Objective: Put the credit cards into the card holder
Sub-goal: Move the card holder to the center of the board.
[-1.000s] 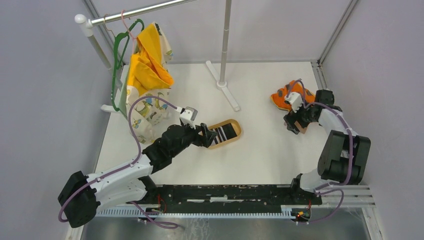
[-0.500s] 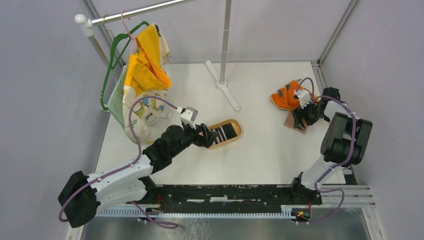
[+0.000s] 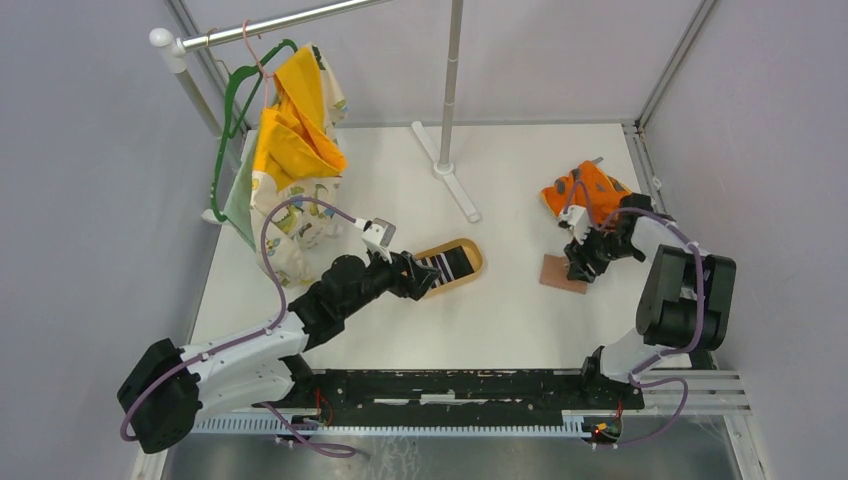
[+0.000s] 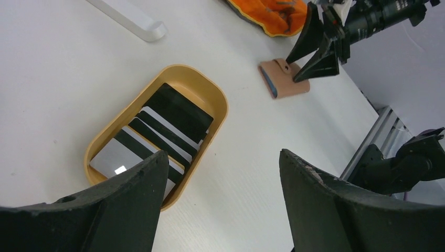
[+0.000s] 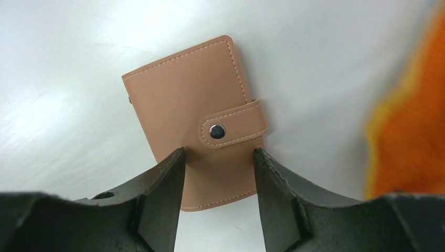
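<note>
Several credit cards (image 4: 157, 126), black and white, lie stacked in the oval light-wood tray (image 3: 466, 268). My left gripper (image 4: 223, 153) hovers open over the tray's left end with nothing between its fingers. The card holder (image 5: 194, 105), reddish-brown with its strap snapped shut, lies flat and closed on the table (image 3: 563, 273). My right gripper (image 5: 219, 150) is at the holder's right edge, jaws partly open and gripping it. The left wrist view also shows the holder (image 4: 286, 81) in that gripper (image 4: 315, 50).
An orange patterned cloth (image 3: 585, 190) lies just behind the right gripper. A garment rack with a green hanger and yellow clothes (image 3: 285, 150) stands at the back left. A white pole with a foot (image 3: 448, 165) rises at the back middle.
The card holder went from tilted beside the orange cloth to flat on the table, farther left and nearer. The right gripper moved with it and its jaws narrowed. The left arm barely moved.
</note>
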Robot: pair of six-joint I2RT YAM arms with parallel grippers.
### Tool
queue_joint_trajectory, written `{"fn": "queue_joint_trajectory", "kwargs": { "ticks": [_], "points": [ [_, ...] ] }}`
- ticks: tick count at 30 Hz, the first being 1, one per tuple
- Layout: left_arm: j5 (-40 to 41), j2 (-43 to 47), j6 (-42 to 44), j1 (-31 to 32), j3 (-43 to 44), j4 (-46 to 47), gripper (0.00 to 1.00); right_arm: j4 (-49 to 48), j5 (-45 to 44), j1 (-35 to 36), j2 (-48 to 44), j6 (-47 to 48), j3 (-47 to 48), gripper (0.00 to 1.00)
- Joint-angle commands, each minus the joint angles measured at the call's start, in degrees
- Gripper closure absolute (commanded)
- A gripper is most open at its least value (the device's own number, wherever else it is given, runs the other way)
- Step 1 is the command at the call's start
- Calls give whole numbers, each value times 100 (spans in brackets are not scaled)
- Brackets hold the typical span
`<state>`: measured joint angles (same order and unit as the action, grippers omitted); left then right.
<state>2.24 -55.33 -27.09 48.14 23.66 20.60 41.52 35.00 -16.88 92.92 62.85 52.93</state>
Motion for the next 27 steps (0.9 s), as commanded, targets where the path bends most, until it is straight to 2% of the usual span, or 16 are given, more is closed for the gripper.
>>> {"fn": "queue_joint_trajectory", "kwargs": {
  "ticks": [1,6,9,13,17,21,24,27],
  "points": [
    [-198,-26,-418,29,-292,918,18,666,136,1076,-448,167,-702,46],
    [-198,-96,-587,71,-604,1211,20,178,201,2645,-944,-475,-1171,46],
    [-198,-112,-807,212,-921,1522,23,56,447,3375,-1116,-472,-1277,46],
    [266,-308,-1123,698,-1212,1785,24,-297,500,4180,-1465,-345,-1339,45],
    [1103,-762,-1544,1600,-1238,2005,28,-1024,460,4237,-2305,-157,-1300,37],
    [2002,-1441,-2226,2237,-975,1904,36,-1443,821,4235,-2994,625,-1471,16],
    [2137,-2027,-2805,2550,-700,1877,42,-1439,1152,4233,-2964,856,-1629,16],
    [2195,-2541,-3218,2728,-374,1774,43,-1413,1228,4235,-2944,1010,-1952,18]
  ]
}}
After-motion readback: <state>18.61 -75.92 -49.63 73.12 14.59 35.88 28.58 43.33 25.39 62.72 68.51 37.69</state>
